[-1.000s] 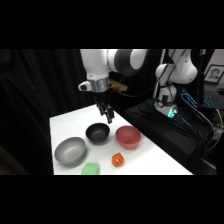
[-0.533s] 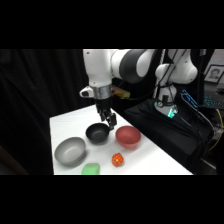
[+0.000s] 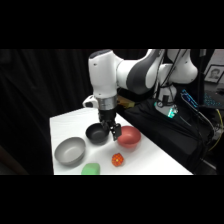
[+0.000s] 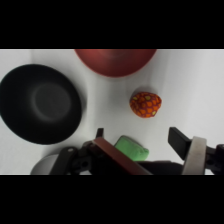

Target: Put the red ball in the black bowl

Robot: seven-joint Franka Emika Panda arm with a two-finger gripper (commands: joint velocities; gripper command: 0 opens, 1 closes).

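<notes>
Claw [image 3: 112, 133] spread, empty, betw black bowl [image 3: 97, 133] & red bowl [image 3: 129, 136], red ball [image 3: 117, 159] on table

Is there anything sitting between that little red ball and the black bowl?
No. In the wrist view only bare white table separates the red ball from the black bowl.

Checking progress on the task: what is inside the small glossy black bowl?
Nothing shows inside the small glossy black bowl. The speckled red ball lies on the white table beside it. In the side view the gripper hides part of the bowl.
</notes>
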